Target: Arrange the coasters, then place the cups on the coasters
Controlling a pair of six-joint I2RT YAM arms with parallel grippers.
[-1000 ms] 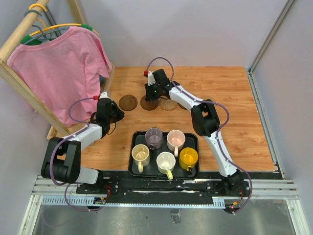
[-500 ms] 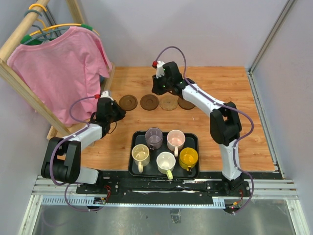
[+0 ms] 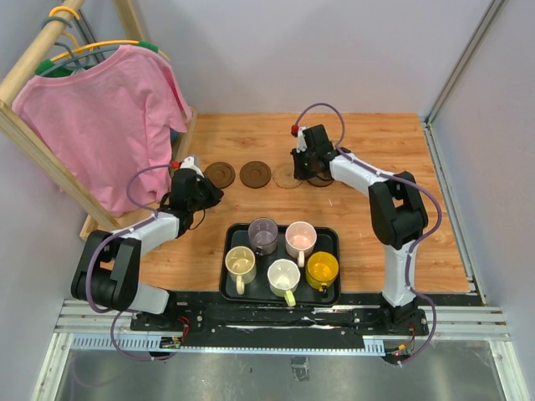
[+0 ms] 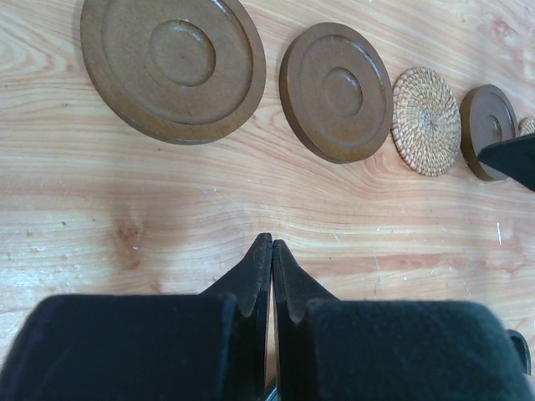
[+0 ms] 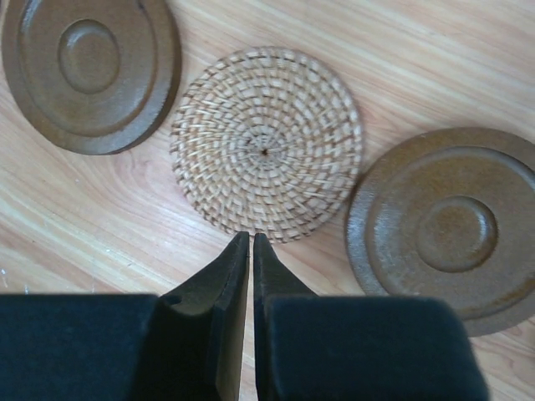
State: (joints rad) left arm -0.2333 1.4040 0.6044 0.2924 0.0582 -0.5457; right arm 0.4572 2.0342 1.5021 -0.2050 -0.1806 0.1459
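Observation:
Several round coasters lie in a row on the wooden table: a dark brown one (image 3: 220, 175), a second dark one (image 3: 255, 174), a tan woven one (image 3: 287, 175), and another dark one (image 3: 323, 179) partly under my right arm. My right gripper (image 3: 306, 173) hovers shut, its tips (image 5: 252, 238) at the near edge of the woven coaster (image 5: 266, 140). My left gripper (image 3: 213, 194) is shut and empty (image 4: 272, 244), a little short of the leftmost dark coaster (image 4: 173, 65). The cups stand on the black tray (image 3: 331, 237): purple-grey (image 3: 263, 235), pinkish (image 3: 300, 239), cream (image 3: 241, 263), white with a green handle (image 3: 283, 276), yellow (image 3: 322, 269).
A wooden rack with a pink shirt (image 3: 109, 117) stands along the table's left side, close behind my left arm. A metal frame (image 3: 443, 192) borders the table's right edge. Bare wood lies between the coaster row and the tray.
My right gripper has swung to the right along the coaster row, from the second dark coaster to the woven one, and its jaws have narrowed. The left gripper has edged slightly toward the row.

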